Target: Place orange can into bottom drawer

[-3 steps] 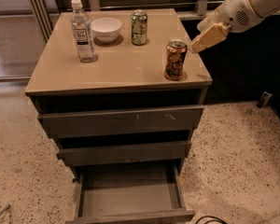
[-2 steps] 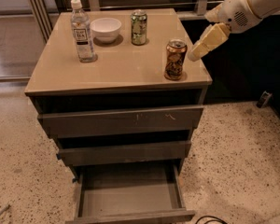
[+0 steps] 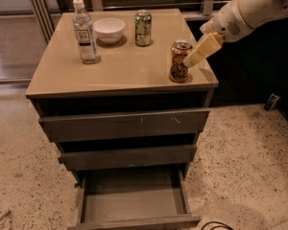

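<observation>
No wording legible anywhere, only print too fine to make out. On the water bottle, at the back left of the bench, a white label with dark lettering, not readable. On the green can, farther right along the back, pale markings over green, brand not to be told. On the orange can, near the front right corner, dark mottled print, no letters distinguishable. Just right of that can, close against its upper side, the cream-coloured tool — whether touching or not, impossible to say.
</observation>
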